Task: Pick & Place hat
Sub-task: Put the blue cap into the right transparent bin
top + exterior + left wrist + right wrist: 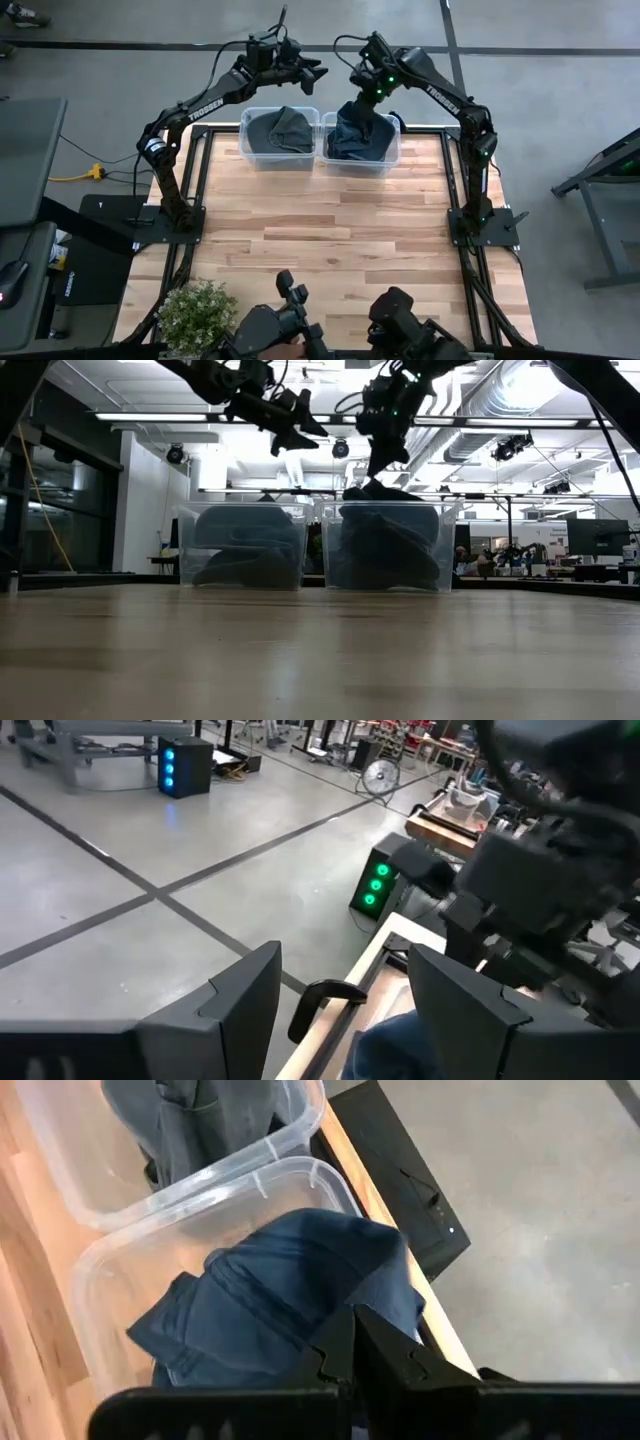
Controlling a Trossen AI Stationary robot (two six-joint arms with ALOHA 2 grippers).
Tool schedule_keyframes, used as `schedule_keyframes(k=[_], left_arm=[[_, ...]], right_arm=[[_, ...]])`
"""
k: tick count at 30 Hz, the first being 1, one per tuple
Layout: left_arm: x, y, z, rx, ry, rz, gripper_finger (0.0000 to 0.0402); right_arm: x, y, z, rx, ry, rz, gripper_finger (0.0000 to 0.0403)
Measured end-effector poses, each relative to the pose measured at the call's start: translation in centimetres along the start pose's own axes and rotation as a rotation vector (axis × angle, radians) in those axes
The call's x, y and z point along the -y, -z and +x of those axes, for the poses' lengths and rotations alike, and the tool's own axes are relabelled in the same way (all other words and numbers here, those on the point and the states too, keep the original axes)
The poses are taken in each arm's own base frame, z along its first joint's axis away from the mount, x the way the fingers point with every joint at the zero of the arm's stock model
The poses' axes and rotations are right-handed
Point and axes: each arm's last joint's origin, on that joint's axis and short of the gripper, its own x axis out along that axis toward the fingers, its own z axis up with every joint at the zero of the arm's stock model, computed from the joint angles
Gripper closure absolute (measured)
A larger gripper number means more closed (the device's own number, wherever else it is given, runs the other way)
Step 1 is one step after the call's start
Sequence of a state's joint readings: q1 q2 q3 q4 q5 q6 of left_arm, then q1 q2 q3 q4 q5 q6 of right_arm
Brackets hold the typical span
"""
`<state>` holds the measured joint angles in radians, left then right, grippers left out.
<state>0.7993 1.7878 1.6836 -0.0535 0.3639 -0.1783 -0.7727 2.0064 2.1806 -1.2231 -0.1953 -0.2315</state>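
Two clear bins stand side by side at the table's far edge. The left bin (246, 143) holds a dark grey hat (281, 128). The right bin (393, 152) holds a dark blue hat (360, 138). My right gripper (363, 100) hangs over the right bin, pointing down, shut on the blue hat (290, 1290). My left gripper (312, 76) is open in the air above and beyond the left bin's far right corner; nothing lies between its fingers (345, 1010). My right gripper pinches a raised fold of cloth at the top of the blue hat (345, 1308) between its two shut fingers. The fingers come from above, slanting down. The cloth is drawn up into a peak (372, 490) above the bin's rim, while the hat's lower part lies in the bin.
The wooden tabletop (330, 230) in front of the bins is bare. A potted plant (197, 312) and dark equipment (290, 325) stand at the near edge. Each arm's base sits at its own side edge of the table.
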Motion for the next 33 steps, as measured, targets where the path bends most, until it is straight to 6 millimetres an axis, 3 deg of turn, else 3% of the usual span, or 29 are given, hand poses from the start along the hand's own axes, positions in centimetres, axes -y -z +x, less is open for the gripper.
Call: schedule_keyframes(k=[11, 23, 29, 33], left_arm=[[-1.2, -0.2, -0.5, 0.004, -0.016, 0.013, 0.0184], [-1.7, -0.4, -0.7, 0.011, -0.017, 0.013, 0.0184], [-1.7, -0.4, -0.7, 0.011, -0.016, 0.013, 0.0184], [-1.7, -0.4, -0.7, 0.011, -0.016, 0.013, 0.0184]], right_arm=[[0.6, 2.3, 5.7, -0.075, -0.019, 0.089, 0.0402], [-0.5, 5.7, 10.7, -0.158, -0.151, 0.082, 0.0403], [-0.7, 6.1, 11.2, -0.164, -0.156, 0.043, 0.0403], [-0.7, 5.4, 10.3, -0.162, -0.160, 0.053, 0.0403]])
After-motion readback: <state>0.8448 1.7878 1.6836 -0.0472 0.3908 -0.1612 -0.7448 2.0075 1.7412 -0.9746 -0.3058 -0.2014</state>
